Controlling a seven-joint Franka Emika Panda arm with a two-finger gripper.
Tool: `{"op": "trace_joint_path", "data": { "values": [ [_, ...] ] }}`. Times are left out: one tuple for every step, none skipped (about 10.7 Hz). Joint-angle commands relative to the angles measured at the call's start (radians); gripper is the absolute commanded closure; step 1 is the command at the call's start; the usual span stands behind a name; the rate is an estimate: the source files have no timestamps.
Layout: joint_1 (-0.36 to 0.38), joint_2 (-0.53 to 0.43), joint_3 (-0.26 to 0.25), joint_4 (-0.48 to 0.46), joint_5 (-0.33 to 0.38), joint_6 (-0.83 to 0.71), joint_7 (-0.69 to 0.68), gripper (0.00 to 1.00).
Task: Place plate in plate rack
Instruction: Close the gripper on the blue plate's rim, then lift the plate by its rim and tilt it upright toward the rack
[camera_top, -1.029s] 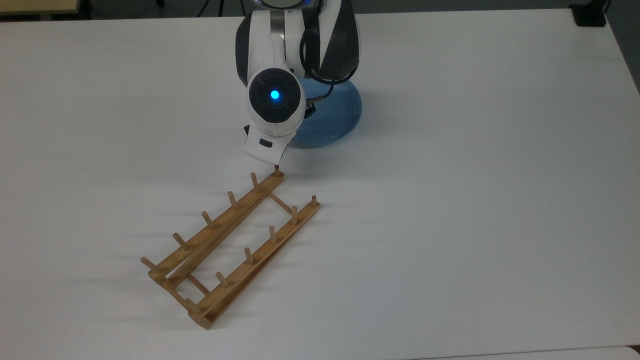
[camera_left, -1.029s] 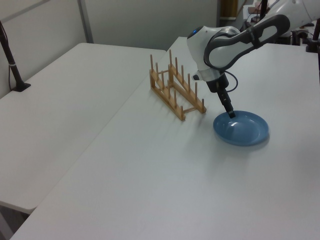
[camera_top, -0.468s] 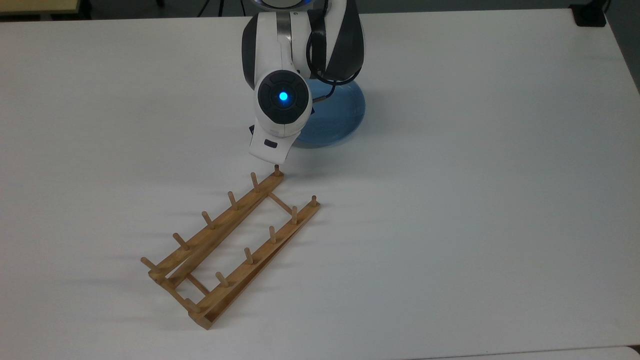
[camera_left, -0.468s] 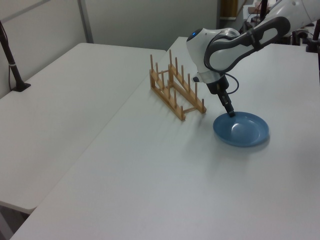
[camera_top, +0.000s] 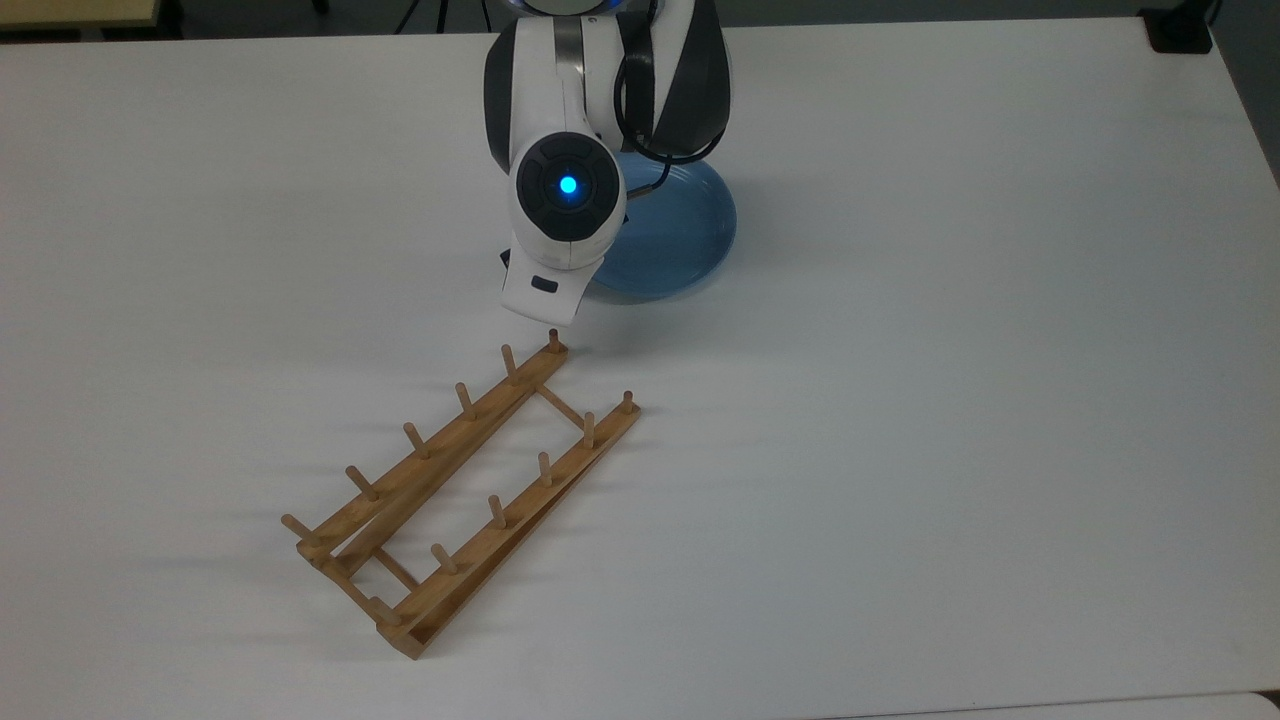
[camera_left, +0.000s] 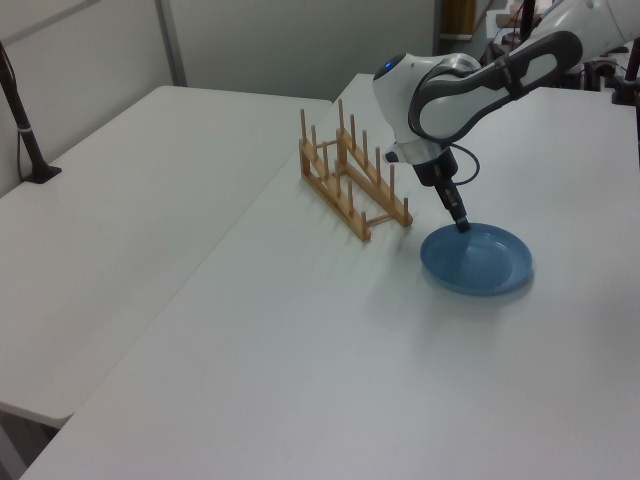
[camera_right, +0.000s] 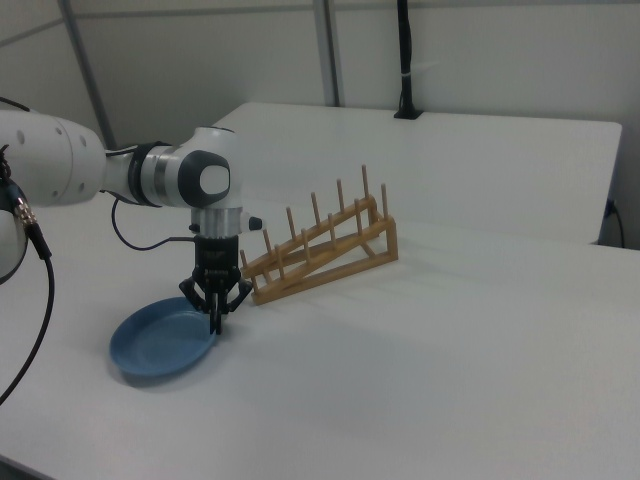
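One gripper (camera_right: 216, 322) pinching plate (camera_right: 155, 345) rim.

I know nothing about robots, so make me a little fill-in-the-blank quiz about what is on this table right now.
1. The plate is coloured ____.
2. The plate rack is made of ____.
3. The number of plates standing in the rack is ____.
4. The tool is at the plate's ____.

Missing words: blue; wood; zero; rim
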Motion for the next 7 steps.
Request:
{"op": "trace_joint_path", "data": {
  "values": [
    [0.008, -0.072, -0.007, -0.012, -0.012, 0.008, -0.034, 1.00],
    [0.006, -0.090, -0.008, 0.008, -0.007, 0.007, -0.033, 1.00],
    [0.003, -0.119, -0.007, 0.019, -0.001, 0.008, -0.024, 1.00],
    [0.006, -0.153, -0.008, 0.024, -0.001, 0.016, -0.016, 1.00],
    [0.006, -0.174, -0.008, 0.040, -0.002, 0.025, 0.008, 1.00],
    [0.006, -0.178, -0.008, 0.081, -0.013, 0.034, 0.046, 1.00],
    [0.006, -0.176, -0.008, 0.108, -0.015, 0.084, 0.083, 1.00]
  ]
}}
